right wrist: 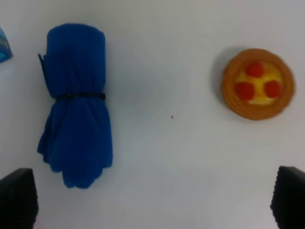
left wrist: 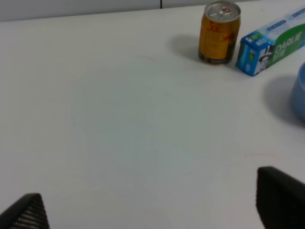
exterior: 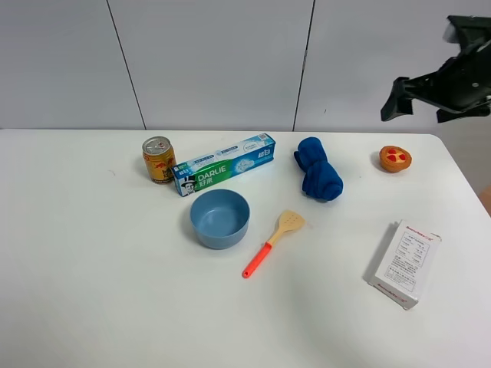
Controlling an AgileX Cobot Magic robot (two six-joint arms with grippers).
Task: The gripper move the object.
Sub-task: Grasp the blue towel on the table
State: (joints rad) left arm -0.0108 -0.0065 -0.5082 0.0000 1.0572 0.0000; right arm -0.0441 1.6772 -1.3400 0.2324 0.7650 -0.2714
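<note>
Blue cloth [right wrist: 76,105]: soft, lumpy roll on smooth white table [exterior: 92,268], below right gripper [right wrist: 152,200] toward one finger; round tart [right wrist: 258,83] toward the other. Right gripper & left gripper [left wrist: 152,205] both spread wide, nothing held. Thin black band round cloth seen in right wrist view only; grey wall panels in high and left wrist views only.

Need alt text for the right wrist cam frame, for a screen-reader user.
A rolled deep blue cloth, cinched by a thin black band, lies on a white table, well apart from a small round tart with three red pieces on yellow filling. The right gripper hovers above with jaws wide open, holding nothing.
</note>
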